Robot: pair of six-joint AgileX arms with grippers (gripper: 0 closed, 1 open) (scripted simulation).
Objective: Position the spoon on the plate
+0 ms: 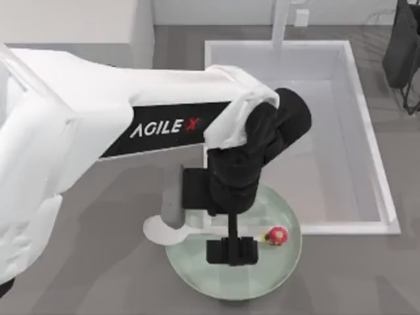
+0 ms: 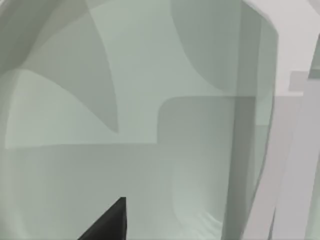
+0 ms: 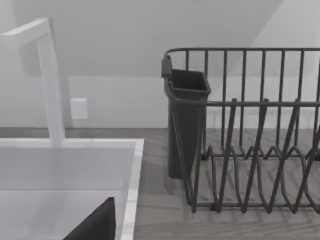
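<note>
Placing step, near done: left claw [image 1: 231,251] low over the plate [image 1: 275,279], finger state impossible to tell, spoon [image 1: 197,230] lying across the rim, plate at the sink's edge; next, nudge inward

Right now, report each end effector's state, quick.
Left end effector: over the plate, by the spoon; open or shut cannot be told.
Right end effector: near the sink and dish rack; cannot be told.
</note>
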